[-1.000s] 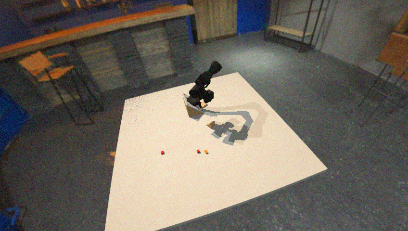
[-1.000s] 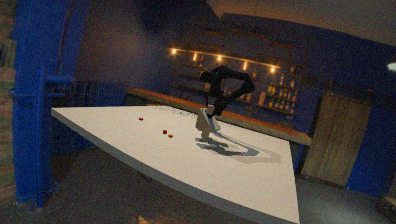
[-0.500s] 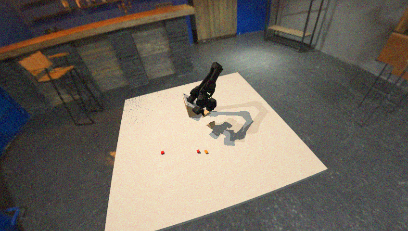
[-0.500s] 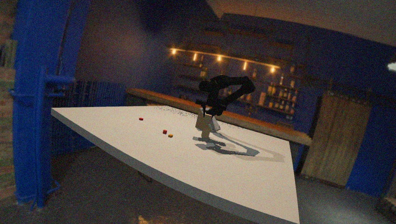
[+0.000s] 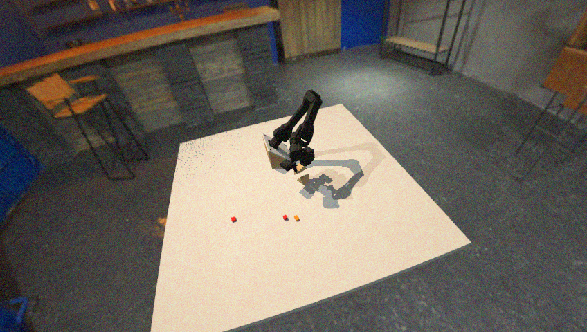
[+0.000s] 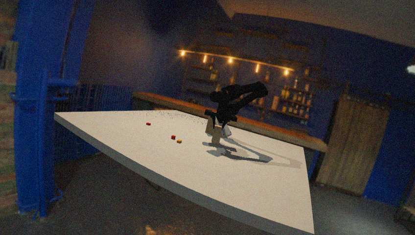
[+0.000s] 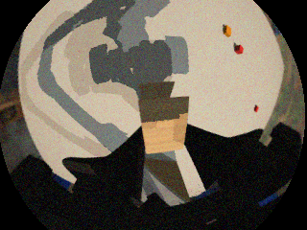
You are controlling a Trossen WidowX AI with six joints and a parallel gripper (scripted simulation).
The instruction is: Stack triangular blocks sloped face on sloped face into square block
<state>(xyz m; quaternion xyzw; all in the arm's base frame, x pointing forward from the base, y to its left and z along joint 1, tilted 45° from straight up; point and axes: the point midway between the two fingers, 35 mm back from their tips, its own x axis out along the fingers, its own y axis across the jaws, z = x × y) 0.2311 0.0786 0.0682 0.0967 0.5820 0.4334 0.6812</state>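
My gripper (image 5: 296, 169) (image 6: 218, 128) (image 7: 161, 126) is shut on a tan triangular block (image 5: 301, 167) (image 7: 164, 138), with a lit face and a darker face in the wrist view. The held block is above the table, close over the other one; in the exterior view the two overlap and their border is hard to make out. The other triangular block (image 5: 304, 179) (image 6: 215, 140) (image 7: 155, 89) rests on the table under and just beyond the held one. In the top view a narrow gap shows between them. Whether the sloped faces line up is too small to tell.
The arm's tilted base mount (image 5: 273, 158) (image 6: 210, 128) stands close behind the blocks. Two small red cubes (image 5: 233, 219) (image 5: 284, 217) and an orange cube (image 5: 296, 218) (image 6: 178, 141) (image 7: 227, 31) lie on the white table (image 5: 247, 267), away from the blocks. Arm shadows cover the table beside the lower block.
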